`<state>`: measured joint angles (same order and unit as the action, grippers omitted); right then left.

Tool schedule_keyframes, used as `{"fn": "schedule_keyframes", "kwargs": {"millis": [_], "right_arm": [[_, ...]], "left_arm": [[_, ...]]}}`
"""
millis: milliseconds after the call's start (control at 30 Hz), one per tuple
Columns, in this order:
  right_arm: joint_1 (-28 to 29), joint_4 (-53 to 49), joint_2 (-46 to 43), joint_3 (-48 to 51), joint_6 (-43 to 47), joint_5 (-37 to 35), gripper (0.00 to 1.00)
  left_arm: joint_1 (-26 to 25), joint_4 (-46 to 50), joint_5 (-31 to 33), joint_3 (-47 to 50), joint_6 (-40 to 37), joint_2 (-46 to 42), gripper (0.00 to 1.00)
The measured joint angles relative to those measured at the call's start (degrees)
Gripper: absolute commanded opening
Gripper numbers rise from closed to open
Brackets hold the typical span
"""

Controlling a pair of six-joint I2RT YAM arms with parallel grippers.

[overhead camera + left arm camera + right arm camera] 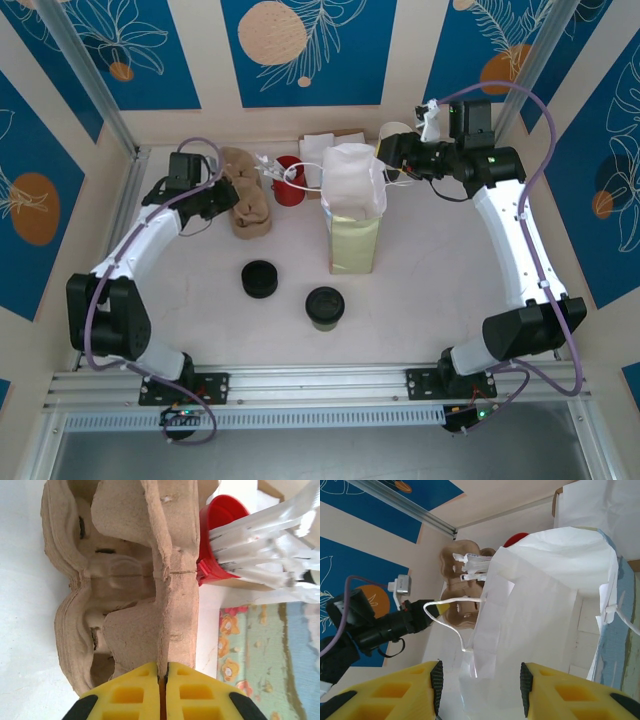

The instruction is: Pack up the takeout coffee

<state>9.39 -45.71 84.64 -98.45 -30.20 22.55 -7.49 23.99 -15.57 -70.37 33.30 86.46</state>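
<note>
early step: left gripper (162, 674) pinches the cup carrier (150, 580) left of the paper bag (352, 235), right gripper (480, 680) with jaws spread at the bag's rim, coffee cup (325, 307) standing before the bag; next, probably lift the carrier clear.

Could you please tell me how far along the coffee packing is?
Done: the paper bag stands open on the table. In hand: the left gripper is shut on the rim of the pulp cup carrier, and the right gripper hangs open by the bag. Left: the takeout coffee sits lidded on the table, not yet in carrier or bag.
</note>
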Motion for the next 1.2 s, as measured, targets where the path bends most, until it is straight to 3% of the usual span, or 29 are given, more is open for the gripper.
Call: {"fn": "schedule_keyframes", "kwargs": {"millis": [500, 867, 1200], "right_arm": [[0.0, 6.05, -1.95, 0.28, -2.8, 6.84, 0.47], [4.42, 20.85, -6.69, 5.2, -4.04, 13.29, 0.52], [8.46, 29.16, -9.25, 8.37, -3.06, 16.74, 0.58]], "left_arm": [[0.22, 9.11, 1.07, -13.31, -3.54, -14.82, 0.0], [-0.66, -0.87, -17.31, -17.11, -1.88, -18.99, 0.0], [-10.14, -11.76, -26.01, -18.43, 0.9, -15.96, 0.0]]}}
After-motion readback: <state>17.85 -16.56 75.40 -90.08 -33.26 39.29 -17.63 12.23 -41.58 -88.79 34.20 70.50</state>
